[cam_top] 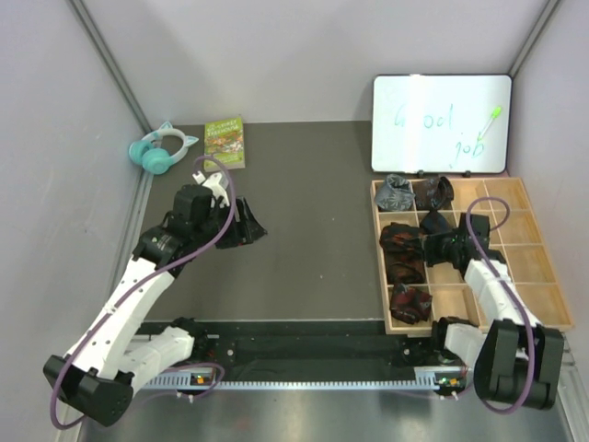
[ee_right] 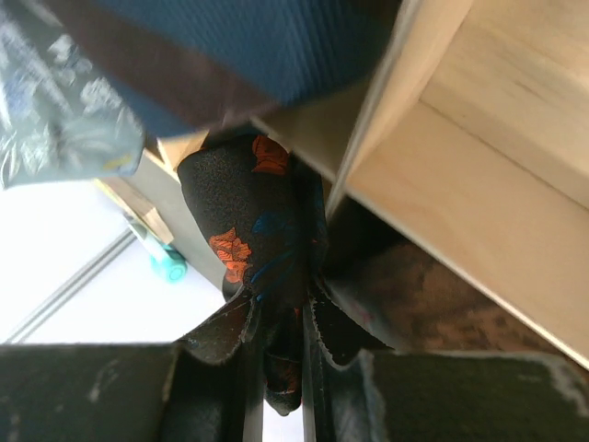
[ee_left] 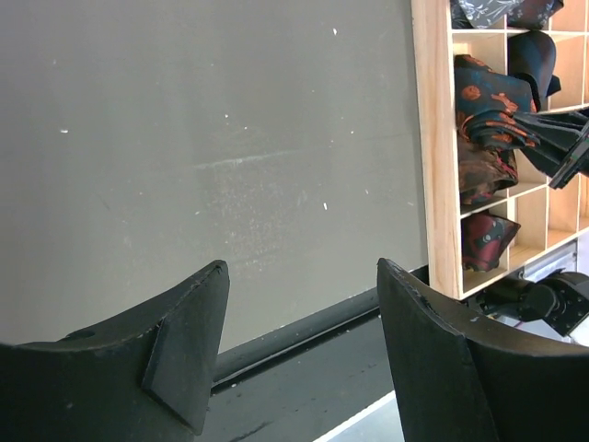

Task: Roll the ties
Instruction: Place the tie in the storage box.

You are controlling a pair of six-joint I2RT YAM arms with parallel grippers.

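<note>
Right pincer (ee_right: 276, 368) is clamping shut on the black tie with orange blotches (ee_right: 241, 216) and reaching down into the wooden tray (cam_top: 543, 308). I'm guessing it's tucking it in beside the other rolled ties (cam_top: 405, 267). Left pincer (ee_left: 299, 341) is hovering wide open over the worktop (ee_left: 230, 138), gripping nothing.

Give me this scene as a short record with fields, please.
left gripper: open, holding nothing
right gripper: shut on black tie with orange blotches, over the wooden tray
tray contents: rolled ties in the left columns, among them a grey tie
table: no tie lying loose beside the left gripper
far side: whiteboard, headphones, book
</note>
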